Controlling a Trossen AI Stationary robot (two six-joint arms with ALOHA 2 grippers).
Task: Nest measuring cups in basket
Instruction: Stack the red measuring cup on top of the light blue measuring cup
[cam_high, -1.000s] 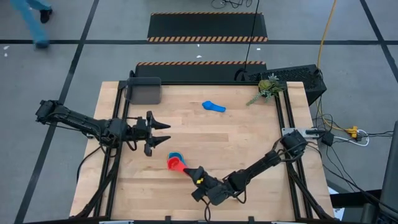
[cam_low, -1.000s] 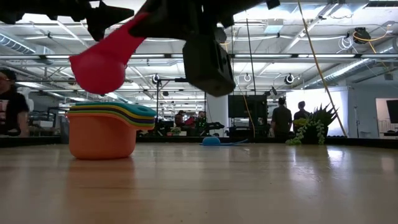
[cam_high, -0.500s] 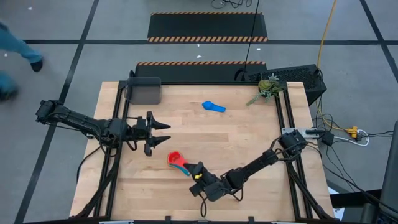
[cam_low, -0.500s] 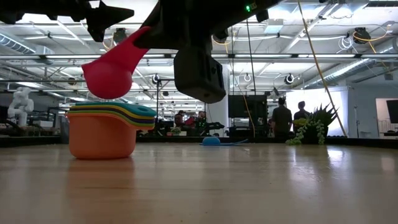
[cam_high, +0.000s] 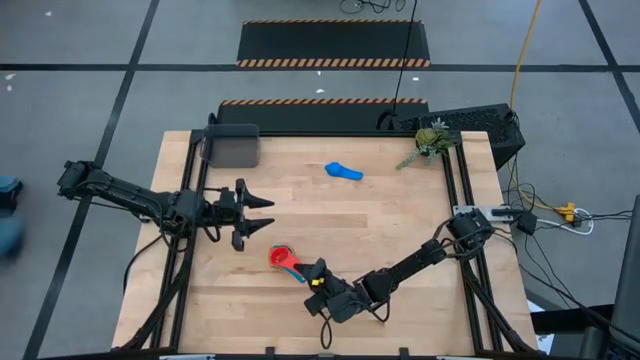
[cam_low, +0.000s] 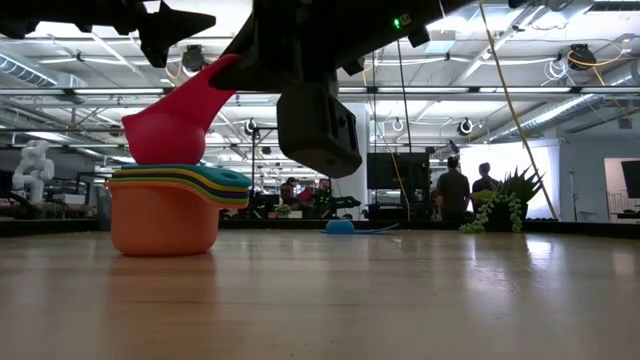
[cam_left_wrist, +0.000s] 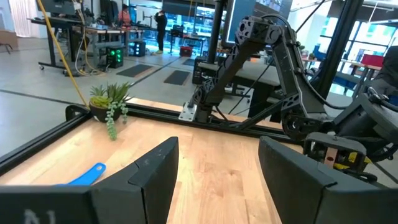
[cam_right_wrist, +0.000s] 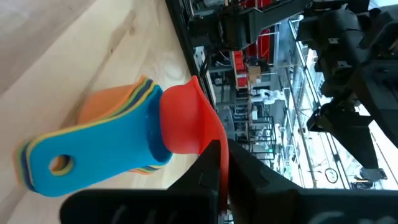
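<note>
From above, the stack of nested measuring cups (cam_high: 283, 258) in the lower middle of the frame is almost wholly covered by the red cup (cam_high: 280, 256), so only a sliver of light blue shows beside it. How many cups sit in the stack cannot be counted there. The low view shows an orange cup (cam_low: 164, 226) at the bottom with yellow, green and blue rims layered on it, and the red cup's bowl (cam_low: 165, 135) resting at the top of the pile, tilted. The right gripper (cam_high: 312, 277) is closed tight on the red cup's flat handle. In the low view its fingers are lost in a dark mass across the top of the frame. The left gripper (cam_high: 262, 213) hangs left of centre with its fingers spread apart and nothing between them. One more light blue cup (cam_high: 344, 171) lies alone in the upper middle of the worktop (cam_high: 400, 220). The basket (cam_high: 232, 146) stands at the upper left corner of the worktop, well apart from the stack; its inside cannot be made out. A green plant sprig (cam_high: 430, 142) sits at the upper right corner. The worktop is pale wood in a black frame, on a grey floor with black tape lines and hazard-striped mats. Across the table, the room is a large hall where two people (cam_low: 463, 190) stand far off, near a bright window.
</note>
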